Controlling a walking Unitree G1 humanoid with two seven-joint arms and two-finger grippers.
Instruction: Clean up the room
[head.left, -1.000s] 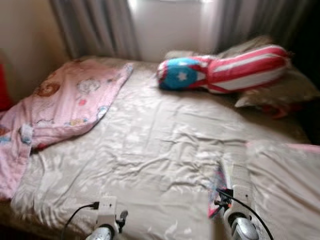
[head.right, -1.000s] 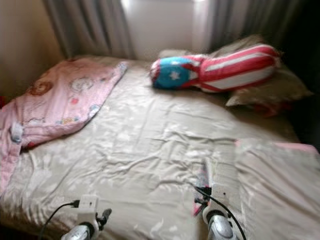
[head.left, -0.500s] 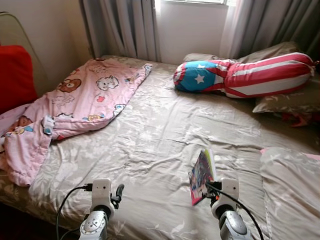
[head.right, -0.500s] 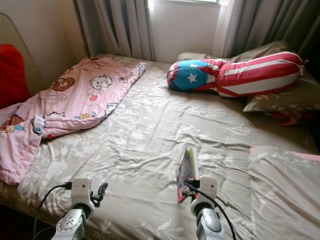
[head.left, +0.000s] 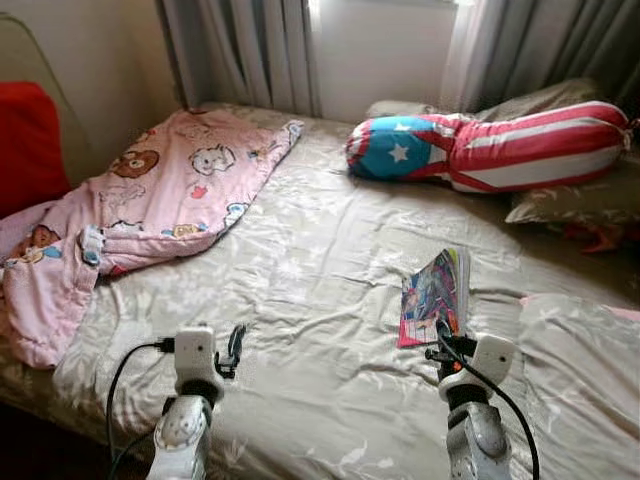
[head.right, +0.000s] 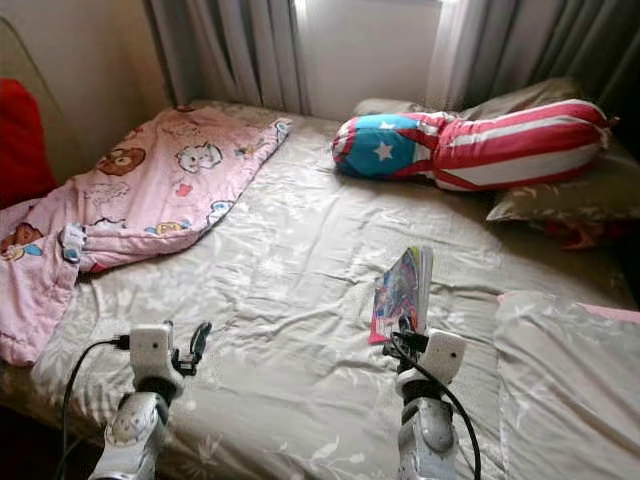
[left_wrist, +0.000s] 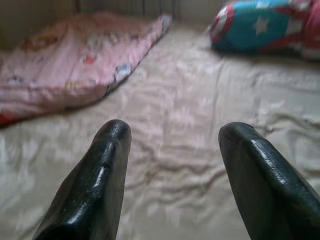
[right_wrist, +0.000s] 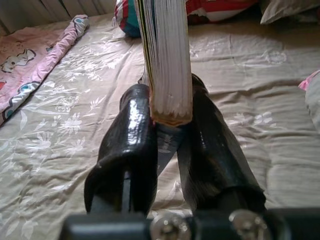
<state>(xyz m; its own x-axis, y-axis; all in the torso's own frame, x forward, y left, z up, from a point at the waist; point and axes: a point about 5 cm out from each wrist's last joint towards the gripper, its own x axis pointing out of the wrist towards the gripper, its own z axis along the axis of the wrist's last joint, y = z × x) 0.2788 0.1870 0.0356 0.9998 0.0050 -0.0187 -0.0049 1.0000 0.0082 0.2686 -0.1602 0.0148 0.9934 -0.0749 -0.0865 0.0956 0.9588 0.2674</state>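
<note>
Right gripper (right_wrist: 167, 117), fingers clamped on the book (head.left: 432, 296), has lifted it further out over the bed (head.left: 300, 260) than half a second ago; left gripper (left_wrist: 172, 165) spread wide, empty, so tidying is barely begun.

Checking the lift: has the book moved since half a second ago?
Yes. The book, held by the right gripper, has gone farther up the bed toward the striped pillow.

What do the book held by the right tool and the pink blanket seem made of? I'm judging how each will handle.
The thick colourful picture book in the right tool: paper, seemingly with a glossy cover; stacked page edges show. The pink cartoon-print blanket: soft, matte, probably padded fabric; it lies in thick, rumpled folds.
</note>
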